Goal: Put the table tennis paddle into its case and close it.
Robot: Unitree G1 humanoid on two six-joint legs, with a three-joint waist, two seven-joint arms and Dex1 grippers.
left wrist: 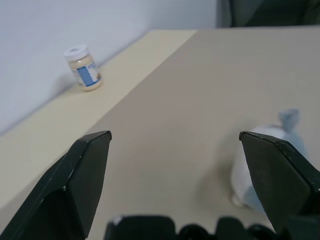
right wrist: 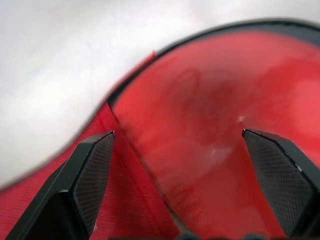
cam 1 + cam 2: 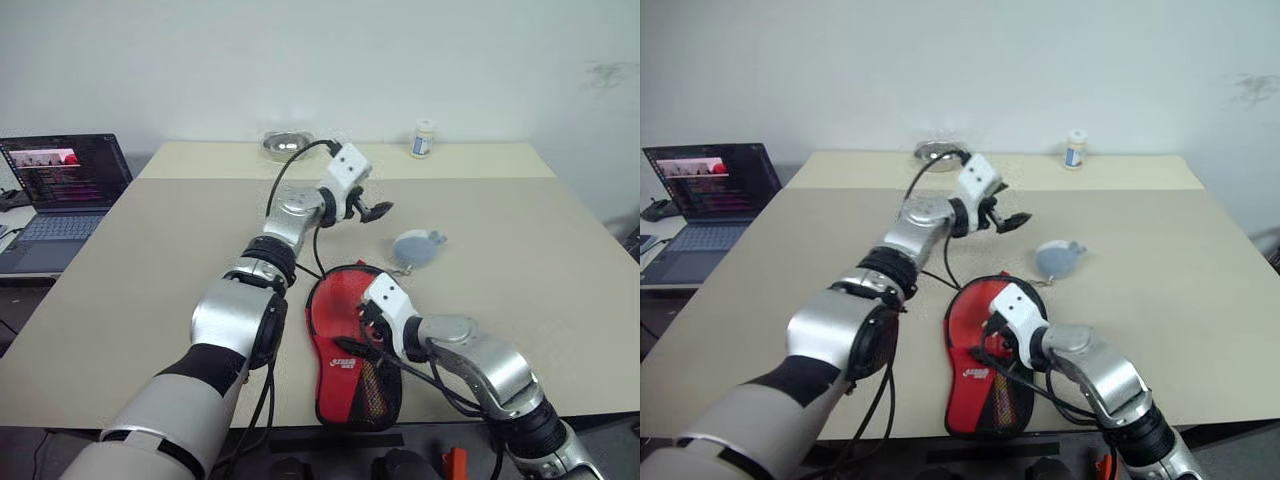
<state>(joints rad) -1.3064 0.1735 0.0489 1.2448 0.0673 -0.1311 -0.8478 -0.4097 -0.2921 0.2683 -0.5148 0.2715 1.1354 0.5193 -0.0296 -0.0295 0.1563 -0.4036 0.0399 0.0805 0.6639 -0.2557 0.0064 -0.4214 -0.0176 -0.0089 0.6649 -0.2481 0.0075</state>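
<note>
The soft red paddle-shaped case [image 3: 345, 350] is lying near the front edge of the big beige table [image 3: 150, 280]. The right gripper [image 2: 175, 145] is tipping down just over it, 2 fingers wide apart. The left gripper [image 3: 377, 210] is reaching out level, fingers wide, holding nothing.

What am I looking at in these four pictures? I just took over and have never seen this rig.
A humanoid robot stands at a beige table. The two wide pictures come from its head, looking down over both arms. The other two come from cameras on each wrist, looking out between that gripper's black fingers.

The left gripper hangs open above the table, holding nothing. The right gripper is open too, just over the red case, which lies at the near edge. The paddle's red rubber shows inside it.

Also on the table: a small blue-grey and white plush toy, a little white jar and a metal dish. A laptop sits to the left.
</note>
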